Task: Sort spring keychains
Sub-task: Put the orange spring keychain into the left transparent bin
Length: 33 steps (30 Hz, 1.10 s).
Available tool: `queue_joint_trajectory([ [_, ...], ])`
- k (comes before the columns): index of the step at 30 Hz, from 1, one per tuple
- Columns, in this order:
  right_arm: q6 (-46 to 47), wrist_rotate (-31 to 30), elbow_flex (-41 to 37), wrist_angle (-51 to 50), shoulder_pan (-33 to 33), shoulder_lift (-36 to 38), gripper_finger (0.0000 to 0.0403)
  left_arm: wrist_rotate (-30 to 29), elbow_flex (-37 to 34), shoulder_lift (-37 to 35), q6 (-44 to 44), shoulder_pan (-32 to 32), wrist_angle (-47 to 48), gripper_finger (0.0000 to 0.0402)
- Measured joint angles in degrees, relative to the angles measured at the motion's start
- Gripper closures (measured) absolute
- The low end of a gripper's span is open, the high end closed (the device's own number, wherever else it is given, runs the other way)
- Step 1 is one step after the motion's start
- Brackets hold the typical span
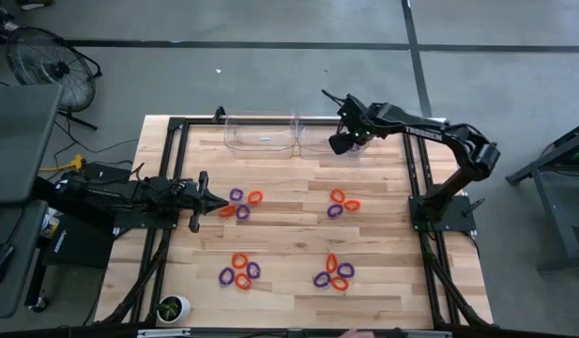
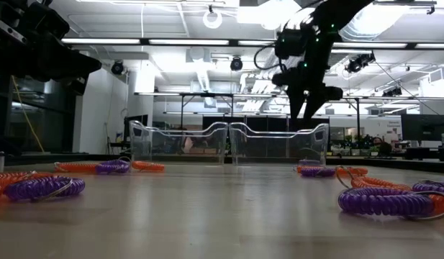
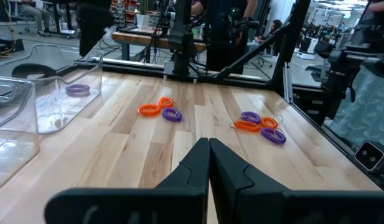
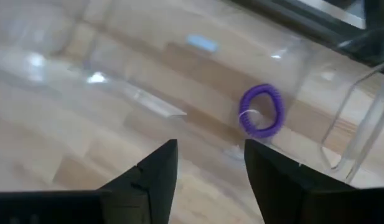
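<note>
Below the right gripper: one purple spring keychain in a clear bin.
Fingers spread, holding nothing; left gripper pressed together, empty.

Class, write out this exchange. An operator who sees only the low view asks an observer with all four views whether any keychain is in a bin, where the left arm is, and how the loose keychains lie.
Operator: Is anything in the bin under the right tool?
Observer: Yes. The right wrist view shows one purple coiled plastic keychain inside the right clear plastic bin, beyond the open right tool.
Operator: Where is the left tool?
Observer: From above, the shut left tool is at the table's left, beside a group of orange and purple keychains.
Operator: How many groups?
Observer: Four on the wooden table.
</note>
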<state>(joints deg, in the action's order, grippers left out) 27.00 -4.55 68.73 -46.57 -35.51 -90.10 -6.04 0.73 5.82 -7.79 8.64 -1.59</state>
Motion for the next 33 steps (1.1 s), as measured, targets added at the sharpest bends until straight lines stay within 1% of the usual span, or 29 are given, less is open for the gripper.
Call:
queue_joint_trajectory([
  [5,-4.09,3.88,0.0,-3.2,4.2,2.62,0.0231,0.0,0.0,0.0,0.0,0.0,0.0,0.0401],
  [13,-4.01,3.8,0.0,-8.59,12.39,3.34,0.0235,-0.02,0.0,-0.02,0.0,0.0,0.0,0.0401],
  [19,-3.11,3.86,-0.13,-9.65,18.35,3.34,0.0235,0.0,0.0,-0.01,0.0,0.0,0.0,0.0401],
  [22,-3.06,4.52,-1.77,-9.61,20.98,3.34,0.0235,0.0,0.0,0.0,0.0,0.0,0.0,0.0401],
  [26,-2.77,5.06,-5.82,-6.29,24.24,3.32,0.0233,0.0,0.0,-0.02,0.0,0.0,0.0,0.0401],
  [33,-3.02,4.91,-12.97,6.14,27.36,2.91,0.0234,0.0,0.0,0.0,0.0,0.0,0.0,0.0401],
])
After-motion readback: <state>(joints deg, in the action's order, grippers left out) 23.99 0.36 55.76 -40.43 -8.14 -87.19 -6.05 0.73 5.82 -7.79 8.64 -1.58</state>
